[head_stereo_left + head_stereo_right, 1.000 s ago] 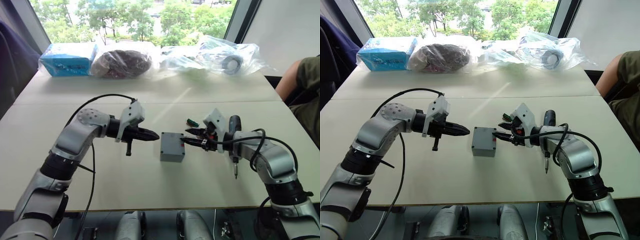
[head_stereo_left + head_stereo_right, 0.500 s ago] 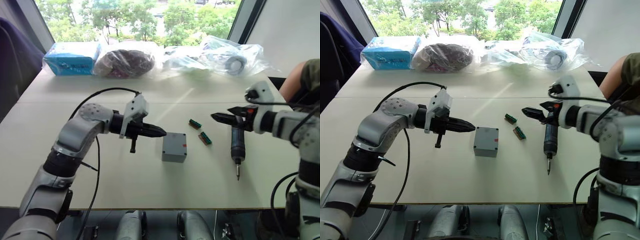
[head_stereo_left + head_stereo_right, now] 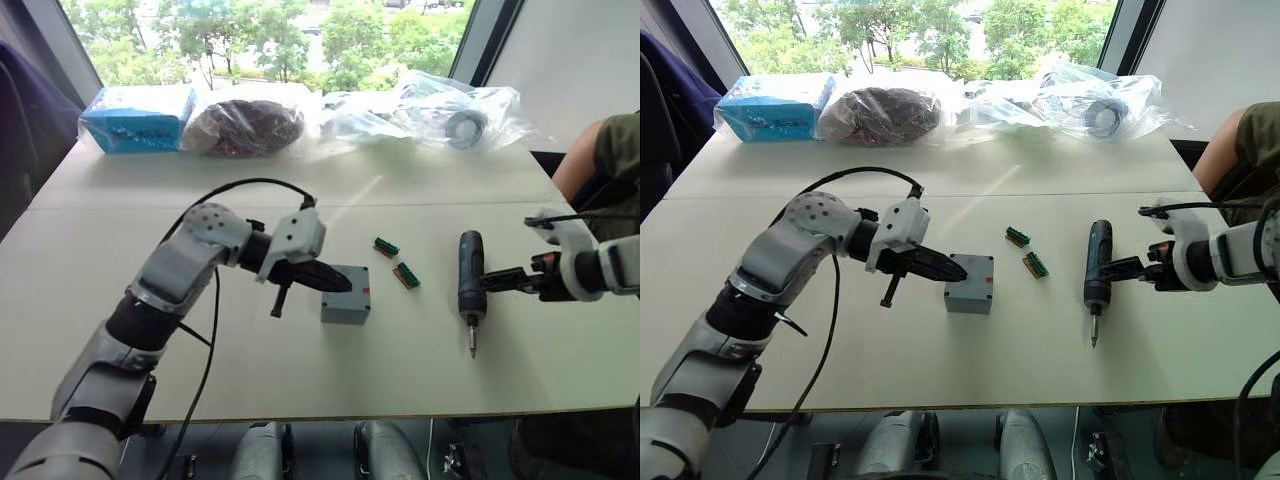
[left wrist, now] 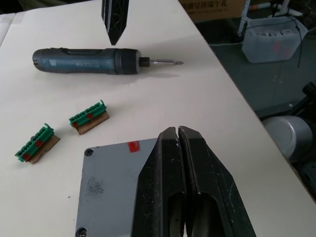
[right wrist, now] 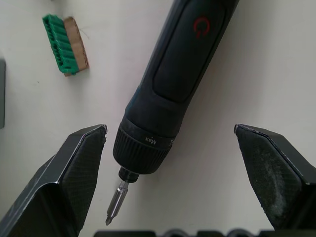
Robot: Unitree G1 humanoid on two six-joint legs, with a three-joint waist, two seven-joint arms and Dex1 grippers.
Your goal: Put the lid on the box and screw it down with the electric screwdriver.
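The grey box stands mid-table with the flat grey lid lying on top of it, a small red mark at its edge. My left gripper is shut, its tips reaching over the lid; I cannot tell if they touch it. To the right lies the dark electric screwdriver, bit toward the table's near edge. My right gripper is open, its fingers on either side of the tool's front end and apart from it.
Two small green pieces lie between box and screwdriver. A blue packet and several plastic bags line the far edge. A person's arm is at the right.
My right gripper left the box, swung out to the right and came down around the screwdriver. My left gripper, still shut, moved right until its tips were over the lid.
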